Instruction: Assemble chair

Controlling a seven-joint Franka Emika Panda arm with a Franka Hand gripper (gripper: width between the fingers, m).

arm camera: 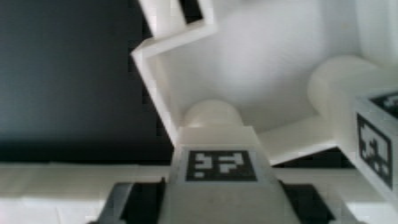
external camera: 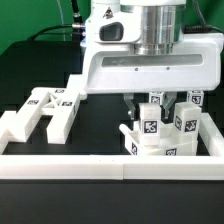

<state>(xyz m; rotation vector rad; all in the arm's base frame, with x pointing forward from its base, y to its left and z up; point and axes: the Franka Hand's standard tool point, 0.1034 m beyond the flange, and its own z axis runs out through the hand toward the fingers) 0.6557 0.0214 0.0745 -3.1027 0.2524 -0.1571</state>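
Note:
In the exterior view the partly built chair (external camera: 165, 135) stands at the right, a cluster of chunky white parts with square tags, close behind the front wall. My gripper (external camera: 155, 103) hangs straight over it with its fingers down among the upright parts. The wrist view shows a round-topped white post (arm camera: 221, 135) with a tag on its face between the two dark fingers (arm camera: 153, 200). My gripper (arm camera: 222, 202) is shut on this post, a finger against each side. A second tagged part (arm camera: 370, 125) stands beside it. A loose H-shaped frame (external camera: 45, 110) lies flat at the exterior view's left.
A long plain white border wall (external camera: 100, 166) runs along the front of the black table (external camera: 100, 125). A white strip (external camera: 76, 86) runs behind the H-shaped frame. The arm's wide white body is above the chair cluster.

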